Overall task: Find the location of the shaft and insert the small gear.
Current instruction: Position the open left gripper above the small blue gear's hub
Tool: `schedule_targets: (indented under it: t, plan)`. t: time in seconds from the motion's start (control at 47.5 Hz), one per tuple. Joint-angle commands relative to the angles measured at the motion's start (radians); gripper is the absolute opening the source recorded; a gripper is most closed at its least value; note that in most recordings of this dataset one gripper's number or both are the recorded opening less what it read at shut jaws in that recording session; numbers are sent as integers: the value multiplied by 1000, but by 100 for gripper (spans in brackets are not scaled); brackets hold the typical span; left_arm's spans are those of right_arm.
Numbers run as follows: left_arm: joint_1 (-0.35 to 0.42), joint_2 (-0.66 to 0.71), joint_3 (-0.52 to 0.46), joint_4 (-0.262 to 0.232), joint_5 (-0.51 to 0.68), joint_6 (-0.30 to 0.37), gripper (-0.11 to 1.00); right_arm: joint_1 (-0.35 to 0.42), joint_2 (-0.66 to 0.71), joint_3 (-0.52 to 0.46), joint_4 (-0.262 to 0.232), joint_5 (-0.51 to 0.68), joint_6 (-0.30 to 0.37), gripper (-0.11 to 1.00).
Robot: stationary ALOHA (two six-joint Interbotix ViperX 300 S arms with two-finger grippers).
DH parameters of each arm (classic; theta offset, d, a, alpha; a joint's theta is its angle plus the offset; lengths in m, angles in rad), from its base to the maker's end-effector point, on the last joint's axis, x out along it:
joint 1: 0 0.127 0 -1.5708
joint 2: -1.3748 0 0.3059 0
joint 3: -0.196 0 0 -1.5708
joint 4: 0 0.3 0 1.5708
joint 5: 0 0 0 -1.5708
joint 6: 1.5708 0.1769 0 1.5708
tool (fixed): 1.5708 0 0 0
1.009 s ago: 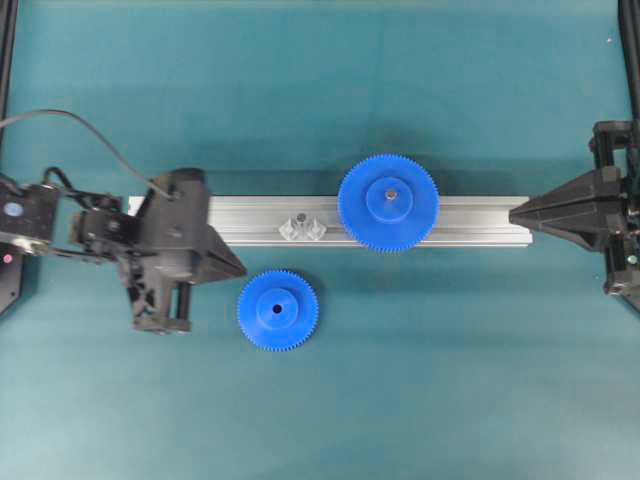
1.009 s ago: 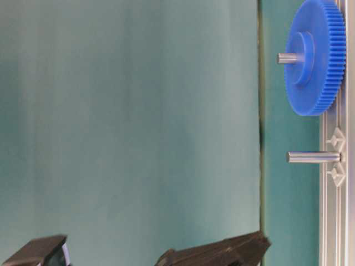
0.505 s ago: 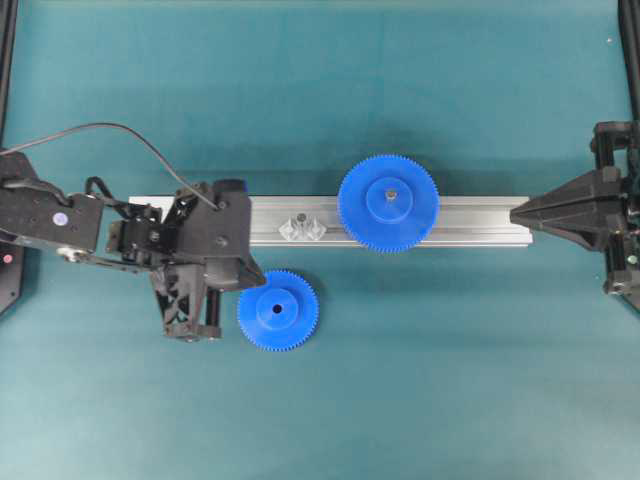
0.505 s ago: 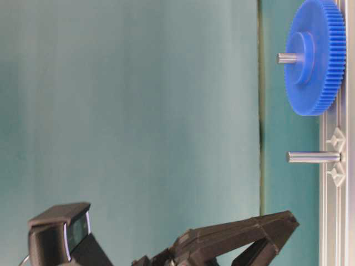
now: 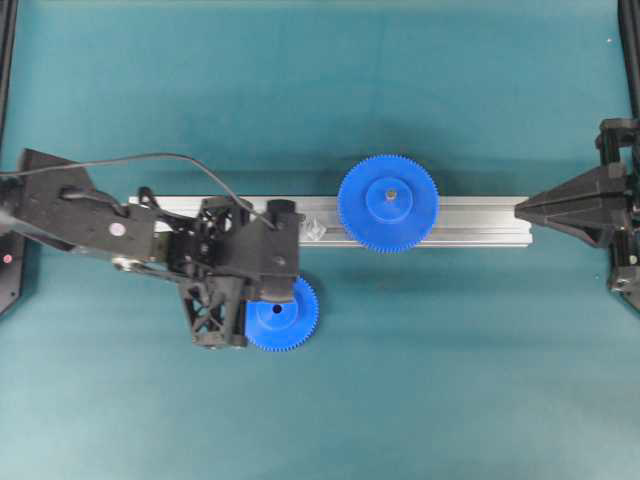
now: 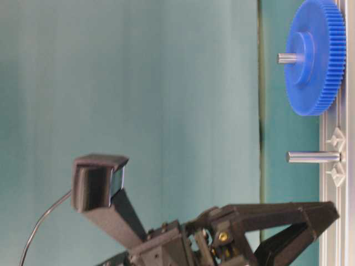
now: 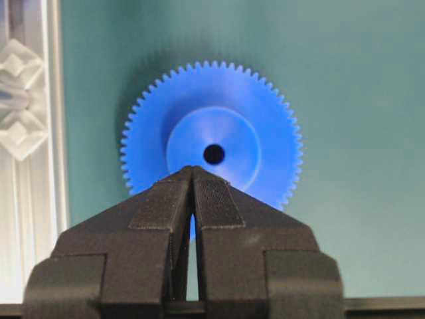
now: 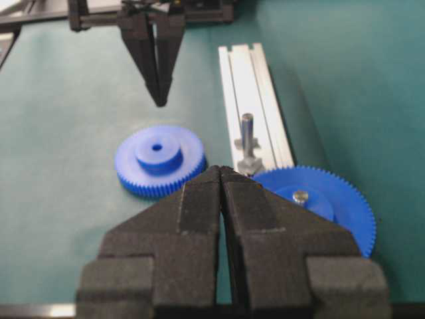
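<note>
Left wrist view is showing the small gear [image 7: 212,156] lying flat on the teal surface [image 7: 345,100] at frame centre, hub up, dark centre hole visible. Left gripper [image 7: 192,174] is hanging over its near edge, clenched, pads pressed together, grasping nothing. Right gripper [image 8: 220,171] is also clenched and empty, sitting at the right edge of the overhead frame.

Handling, as a judgement: rigid blue plastic, likely light, not fragile, teeth giving some bite but the flat faces probably slippery. Lying flat, it is offering two holds: across the toothed rim, or on the raised round hub [image 7: 212,147]. Hub looks the tidier pinch and is keeping the bore centred under the gripper; jaws need to be opening first either way. A light part may be skidding on the surface if nudged by one pad.

Shaft [image 8: 247,136] is standing upright on the aluminium rail [image 8: 255,80], clear faceted base [image 7: 20,100] at its foot, just beside the large gear [image 5: 388,203], which is already sitting on the rail.

Room: small gear is lying just below the rail in the overhead view, open surface below and to its right. Rail edge is close on one side, and teeth of the large gear are crowding the shaft, so the drop needs to be coming straight down.
</note>
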Motion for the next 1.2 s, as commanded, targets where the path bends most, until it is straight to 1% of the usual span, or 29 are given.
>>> schedule_targets:
  t: [0.0, 0.505, 0.799, 1.178]
  plan:
    - [-5, 6, -44, 0, 11, 3, 1, -3, 5, -5, 2, -6, 12, 2]
    - [-31, 107, -152, 2, 143, 5, 1, -11, -3, 2, 2, -5, 12, 2]
    - [-32, 149, -216, 0, 245, 6, 1, -11, -5, 3, 2, -5, 12, 2]
    - [-32, 167, -253, 2, 299, 6, 1, -11, -6, 3, 2, -5, 12, 2]
